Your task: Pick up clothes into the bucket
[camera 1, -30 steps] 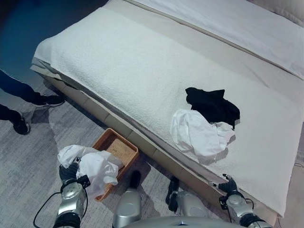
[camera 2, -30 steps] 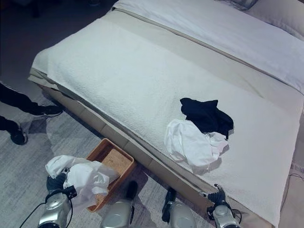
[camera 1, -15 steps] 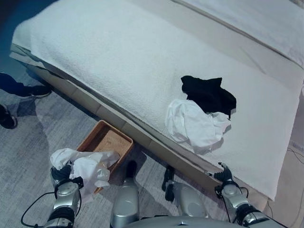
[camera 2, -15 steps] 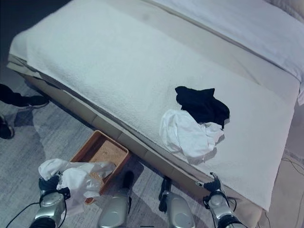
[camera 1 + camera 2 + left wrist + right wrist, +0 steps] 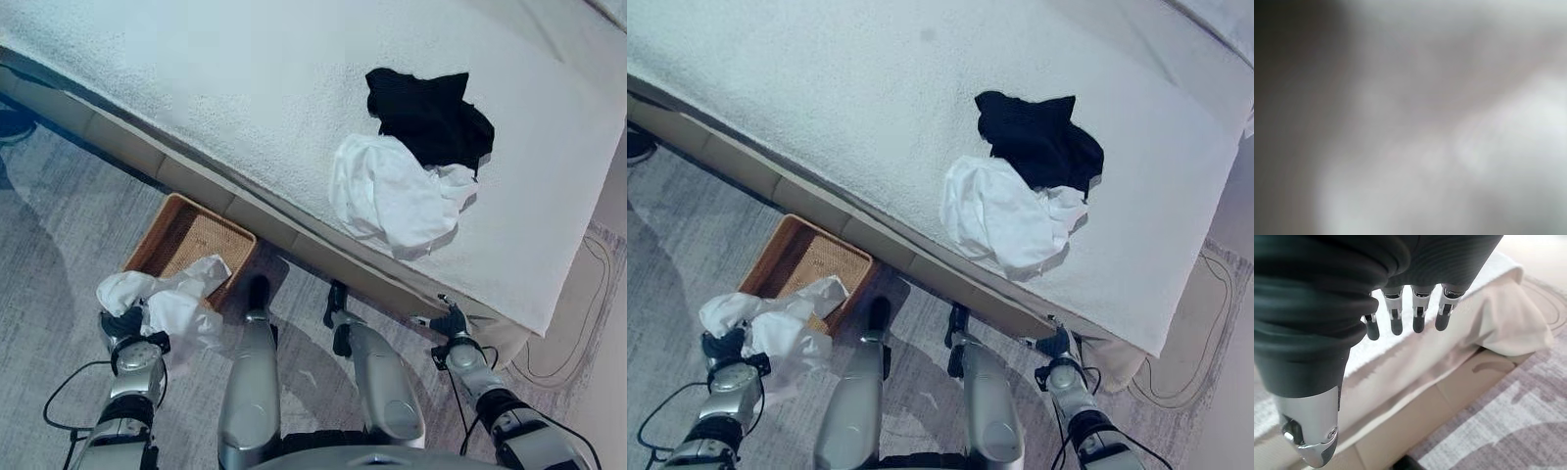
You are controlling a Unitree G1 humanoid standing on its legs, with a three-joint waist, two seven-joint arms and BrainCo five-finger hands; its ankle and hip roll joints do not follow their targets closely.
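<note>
Left hand (image 5: 125, 325) low over grey carpet, clutching a crumpled white garment (image 5: 168, 299) that drapes onto the near rim of the shallow brown wicker basket (image 5: 176, 233). On bed: white shirt (image 5: 392, 196) touching black garment (image 5: 428, 113). Right hand (image 5: 451, 321) at bed edge, fingers relaxed, empty.

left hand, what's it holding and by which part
The left hand holds a white garment, bunched over the basket's near corner; the gripped part is hidden. The right hand holds nothing.
</note>
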